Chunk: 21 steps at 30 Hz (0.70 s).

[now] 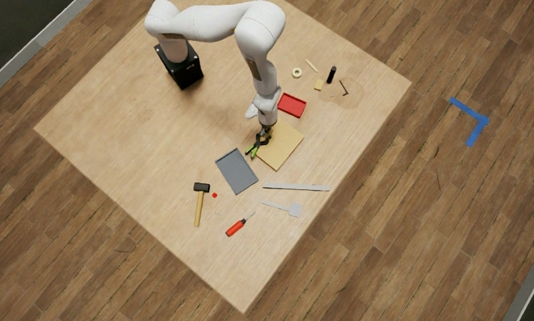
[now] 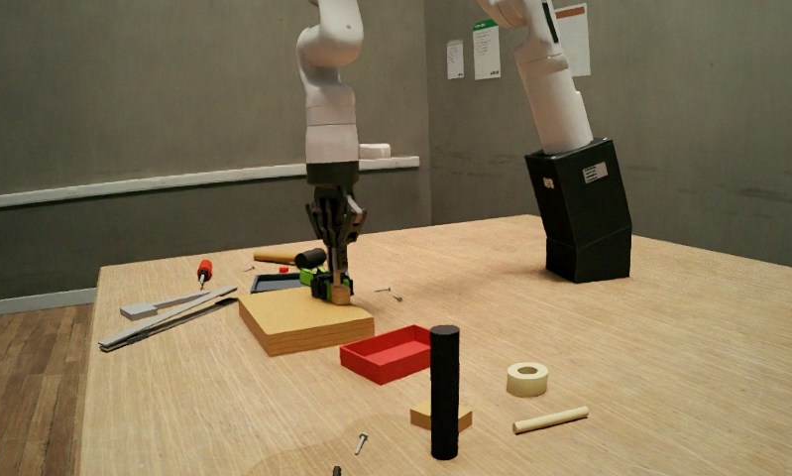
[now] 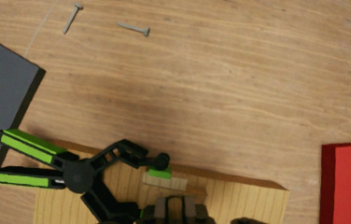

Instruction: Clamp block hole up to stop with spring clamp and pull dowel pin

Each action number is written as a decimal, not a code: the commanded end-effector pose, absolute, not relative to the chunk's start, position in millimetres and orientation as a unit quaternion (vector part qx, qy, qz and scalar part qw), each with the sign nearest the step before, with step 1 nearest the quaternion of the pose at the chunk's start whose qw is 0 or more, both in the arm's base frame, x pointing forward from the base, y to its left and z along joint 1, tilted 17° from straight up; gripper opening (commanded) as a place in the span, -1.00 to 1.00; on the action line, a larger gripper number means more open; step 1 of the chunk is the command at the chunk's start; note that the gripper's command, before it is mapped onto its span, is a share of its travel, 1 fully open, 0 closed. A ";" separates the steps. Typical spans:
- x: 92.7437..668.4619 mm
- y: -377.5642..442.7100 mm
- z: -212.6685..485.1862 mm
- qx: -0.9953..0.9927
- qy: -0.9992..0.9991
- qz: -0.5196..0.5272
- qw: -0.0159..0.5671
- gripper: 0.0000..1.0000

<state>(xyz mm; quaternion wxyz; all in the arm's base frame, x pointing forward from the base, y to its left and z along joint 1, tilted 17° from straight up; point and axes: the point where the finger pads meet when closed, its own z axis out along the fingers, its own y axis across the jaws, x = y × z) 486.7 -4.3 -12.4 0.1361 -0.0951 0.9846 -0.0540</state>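
Black two-finger gripper (image 1: 264,132) (image 2: 339,282) (image 3: 176,211) stands over the small brown wooden block (image 2: 341,296), at the near-closed end of its range; you can't tell if the dowel pin is pinched. Block's on the thick yellow wooden board (image 1: 282,150) (image 2: 305,324) (image 3: 243,198), beside the black-and-green spring clamp (image 1: 260,141) (image 2: 321,285) (image 3: 78,176). Likely pin-pulling step: confirm grip, twist gently, lift straight along the hole, don't knock the clamp, stop if the block rises.

We see a black gripper (image 2: 339,277) low over the thick yellow wooden board.
Beside that board (image 2: 305,321) we have a shallow red rectangular tray (image 2: 382,355).
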 end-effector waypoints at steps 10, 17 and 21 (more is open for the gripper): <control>485.7 -5.3 -11.5 -0.090 0.985 -0.055 0.137 -0.80; 485.6 -5.3 -11.2 -0.087 0.985 -0.054 0.137 -0.80; 485.1 -5.3 -10.5 -0.078 0.986 -0.053 0.137 -0.80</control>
